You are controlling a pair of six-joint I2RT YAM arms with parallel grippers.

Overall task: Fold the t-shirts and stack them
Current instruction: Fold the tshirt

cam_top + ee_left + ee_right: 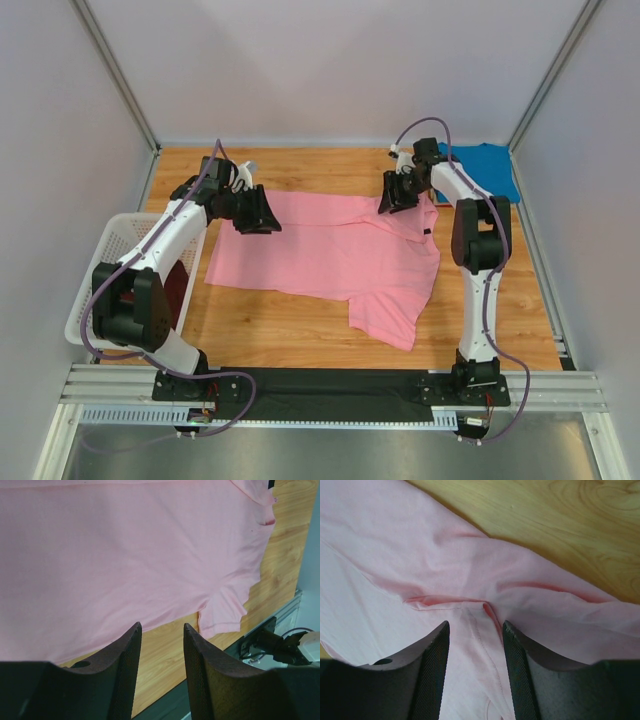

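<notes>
The pink t-shirt (330, 255) is lying spread out in the middle of the wooden surface (270, 330), mostly flat. Its hem is pointing toward the left arm and its collar end toward the right arm. One short sleeve (385, 315) is sticking out from its near edge.

The left end effector (262, 218) is hovering at the pink t-shirt's far-left corner, over the hem end. In the left wrist view its fingers (125, 670) are standing apart with nothing between them. The smooth pink cloth and the near sleeve (222, 617) are showing beyond the tips.

The right end effector (392, 200) is sitting at the pink t-shirt's far-right corner, close to the shoulder. In the right wrist view its fingers (437, 670) are also standing apart, straddling a raised crease (487, 612) of the pink fabric. Wrinkles are running out from that spot on both sides. The gap is looking wider than the crease, but the jaws are closing on the cloth.

The blue t-shirt (485, 165) is lying beyond the pink t-shirt's right end, in the far corner. The dark maroon t-shirt (180, 285) is sitting left of the pink t-shirt, inside the white lattice basket (95, 290), and the basket is standing just beside the pink t-shirt's hem end.
</notes>
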